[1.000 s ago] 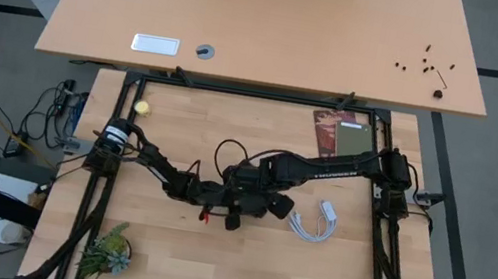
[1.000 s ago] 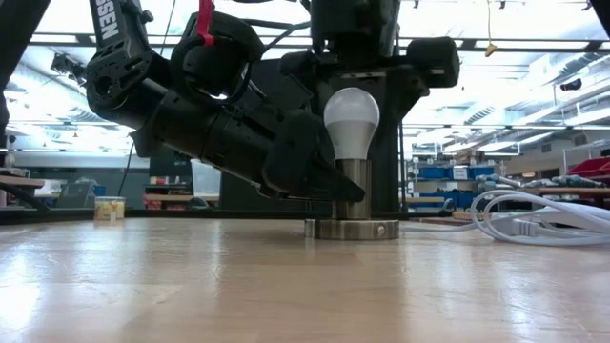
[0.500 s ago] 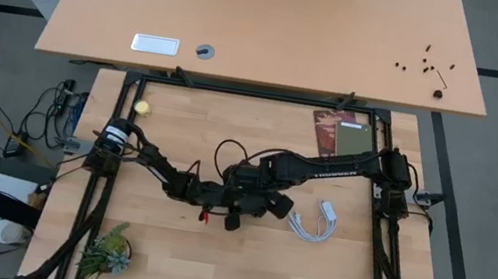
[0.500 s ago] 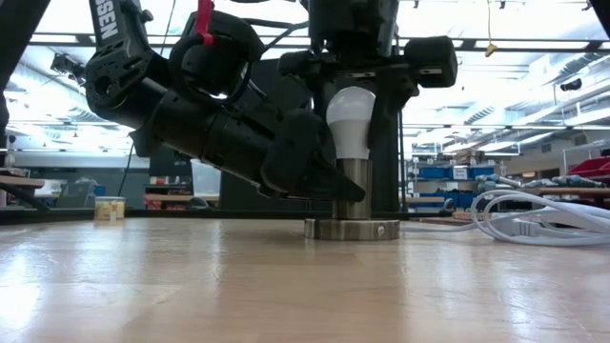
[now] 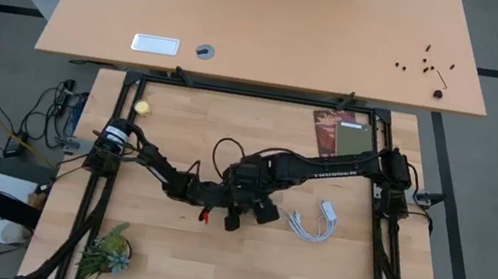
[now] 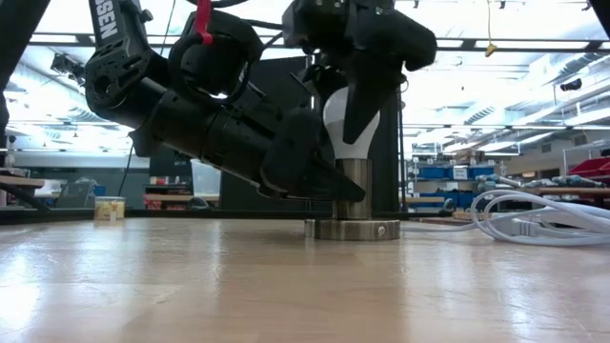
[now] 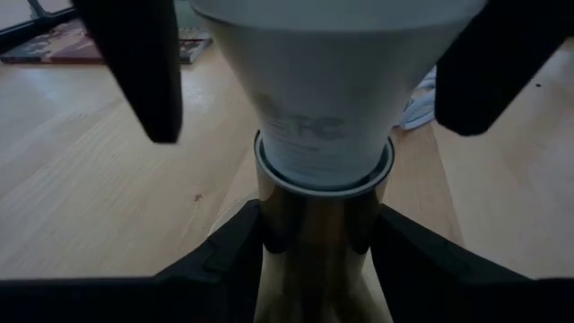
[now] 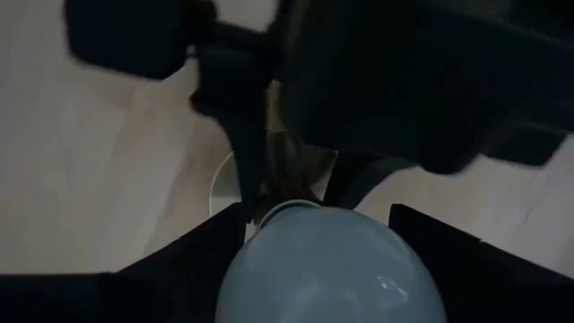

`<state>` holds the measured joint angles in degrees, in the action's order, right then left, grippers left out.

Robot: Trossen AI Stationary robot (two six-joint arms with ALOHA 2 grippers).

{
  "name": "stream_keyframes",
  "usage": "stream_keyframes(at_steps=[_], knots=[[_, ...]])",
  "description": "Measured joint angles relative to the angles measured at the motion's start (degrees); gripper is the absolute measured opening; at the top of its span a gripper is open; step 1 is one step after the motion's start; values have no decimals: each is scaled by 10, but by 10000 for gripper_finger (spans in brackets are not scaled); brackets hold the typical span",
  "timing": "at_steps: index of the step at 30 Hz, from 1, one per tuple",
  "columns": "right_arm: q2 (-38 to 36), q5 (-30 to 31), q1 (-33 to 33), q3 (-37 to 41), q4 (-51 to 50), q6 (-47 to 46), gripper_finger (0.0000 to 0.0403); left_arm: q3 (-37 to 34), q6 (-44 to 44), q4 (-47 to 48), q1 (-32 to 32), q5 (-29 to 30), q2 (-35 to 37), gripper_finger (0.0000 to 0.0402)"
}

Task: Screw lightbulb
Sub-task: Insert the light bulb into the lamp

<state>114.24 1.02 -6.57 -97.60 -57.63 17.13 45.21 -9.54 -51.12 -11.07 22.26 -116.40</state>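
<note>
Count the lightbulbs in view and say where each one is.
1. The lightbulb stands upright in the metal socket near the middle of the table, with the right tool around its top and the left tool clamping the socket. Nothing suggests another hidden one.

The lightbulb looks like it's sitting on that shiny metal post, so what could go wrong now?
1. The right end effector grips the lightbulb from above; squeezing or twisting it crooked might jam the threads in the socket post.
2. The left end effector clamps only that post; if it slips, the base disc may spin along.
3. The two arms are crowded together and could bump.
</note>
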Motion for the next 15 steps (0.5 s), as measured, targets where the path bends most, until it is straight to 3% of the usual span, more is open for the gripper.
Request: stream_keyframes(at_steps=[15], knots=[[0, 4, 0, 0, -6, -357, 275, 0, -8, 0, 0, -2, 0, 184]])
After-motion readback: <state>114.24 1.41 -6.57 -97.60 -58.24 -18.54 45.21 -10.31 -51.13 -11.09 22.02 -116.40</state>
